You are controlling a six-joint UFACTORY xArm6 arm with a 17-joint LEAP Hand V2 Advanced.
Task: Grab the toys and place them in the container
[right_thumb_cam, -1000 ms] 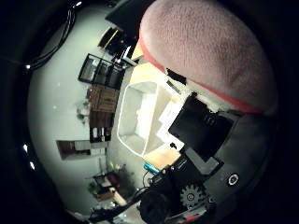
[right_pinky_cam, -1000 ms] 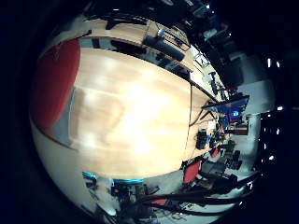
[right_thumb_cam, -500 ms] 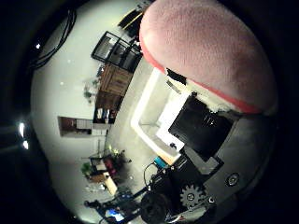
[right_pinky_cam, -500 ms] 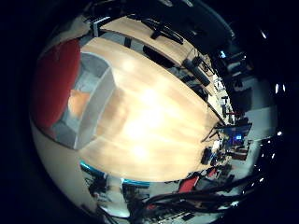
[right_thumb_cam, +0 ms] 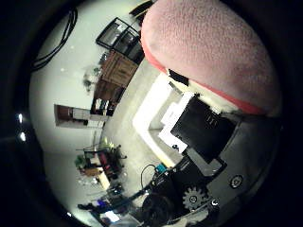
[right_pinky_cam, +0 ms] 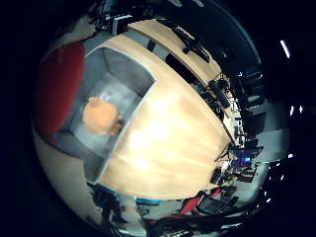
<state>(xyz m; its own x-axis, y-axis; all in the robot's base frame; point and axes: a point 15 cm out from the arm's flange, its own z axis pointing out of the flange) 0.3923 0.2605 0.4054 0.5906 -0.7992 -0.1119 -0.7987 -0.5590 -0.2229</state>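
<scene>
Pink plush toy sits hard against the palm, filling much of the thumb-side view, with the hand beside it; cannot tell whether the fingers are clenched round it. Grey container stands on the wooden table, orange toy lying inside on its floor

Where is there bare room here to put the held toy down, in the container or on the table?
The table beside the container is bare wood across a wide stretch. Inside the container, an orange toy takes the middle of the floor; grey floor shows free around it, mostly toward the far wall. The red toy sits tight against the palm.
</scene>
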